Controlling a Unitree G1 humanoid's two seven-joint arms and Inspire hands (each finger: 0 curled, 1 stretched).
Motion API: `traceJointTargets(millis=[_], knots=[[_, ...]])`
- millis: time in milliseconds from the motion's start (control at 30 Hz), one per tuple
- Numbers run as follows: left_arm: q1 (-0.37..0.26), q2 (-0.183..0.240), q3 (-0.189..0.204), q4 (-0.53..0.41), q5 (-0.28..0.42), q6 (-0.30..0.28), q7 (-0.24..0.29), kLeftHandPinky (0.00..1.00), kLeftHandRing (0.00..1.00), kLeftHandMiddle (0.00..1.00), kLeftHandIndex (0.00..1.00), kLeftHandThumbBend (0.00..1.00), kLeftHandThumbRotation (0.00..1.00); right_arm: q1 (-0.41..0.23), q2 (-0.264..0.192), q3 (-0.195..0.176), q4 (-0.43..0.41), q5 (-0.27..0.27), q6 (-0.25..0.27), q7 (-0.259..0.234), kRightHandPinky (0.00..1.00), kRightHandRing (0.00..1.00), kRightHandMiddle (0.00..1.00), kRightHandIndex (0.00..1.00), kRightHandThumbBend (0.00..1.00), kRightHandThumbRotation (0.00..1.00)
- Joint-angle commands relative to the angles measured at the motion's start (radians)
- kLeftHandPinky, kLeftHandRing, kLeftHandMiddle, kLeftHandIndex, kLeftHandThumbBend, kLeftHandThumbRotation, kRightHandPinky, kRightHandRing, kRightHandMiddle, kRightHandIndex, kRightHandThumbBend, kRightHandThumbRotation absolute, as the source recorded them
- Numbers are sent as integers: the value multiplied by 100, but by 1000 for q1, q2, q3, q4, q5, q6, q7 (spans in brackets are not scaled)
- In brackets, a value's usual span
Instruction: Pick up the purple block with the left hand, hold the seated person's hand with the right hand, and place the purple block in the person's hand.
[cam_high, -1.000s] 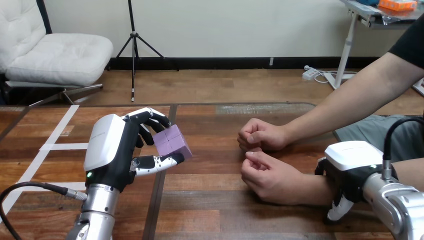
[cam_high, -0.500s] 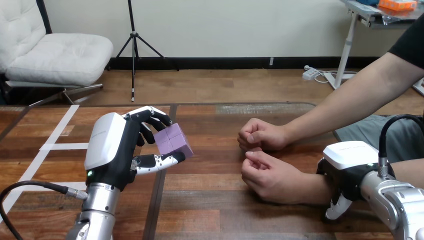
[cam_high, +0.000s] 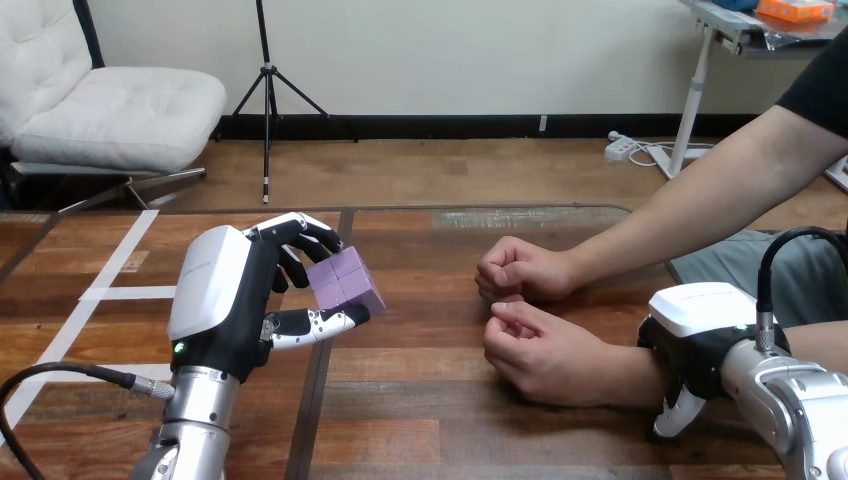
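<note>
My left hand is raised over the left half of the wooden table, fingers and thumb curled round the purple block, which is held clear of the tabletop. The person's two hands rest on the table at centre right, both loosely closed: the far hand and the near hand. My right hand sits over the wrist of the near hand. A white finger curls down the wrist's near side. A gap of about a hand's width separates the block from the person's hands.
White tape lines cross the table's left part. The person's far forearm reaches in from the upper right above the tabletop. Bare wood lies between my left hand and the person's hands.
My right hand has shifted very slightly on the person's wrist. The left hand with the block and the person's hands have stayed where they were.
</note>
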Motion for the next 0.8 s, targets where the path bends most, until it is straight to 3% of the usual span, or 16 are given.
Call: traceJointTargets(millis=[0,300,467,767], knots=[[-28,13,23,-45,6,-6,14,34,41,50,55,61,0,-36,18,15,39,17,11,-7,48,61,66,69,73,15],[-31,15,24,-40,7,-14,18,34,41,50,55,61,0,-41,20,22,43,21,32,-3,43,58,64,69,73,14],[-31,15,24,-39,7,-15,19,34,41,50,55,61,0,-45,18,28,48,20,39,-5,33,46,56,70,72,12],[-32,15,24,-38,4,-14,15,35,41,50,55,60,0,-39,26,20,49,37,54,-28,24,34,47,69,73,6]])
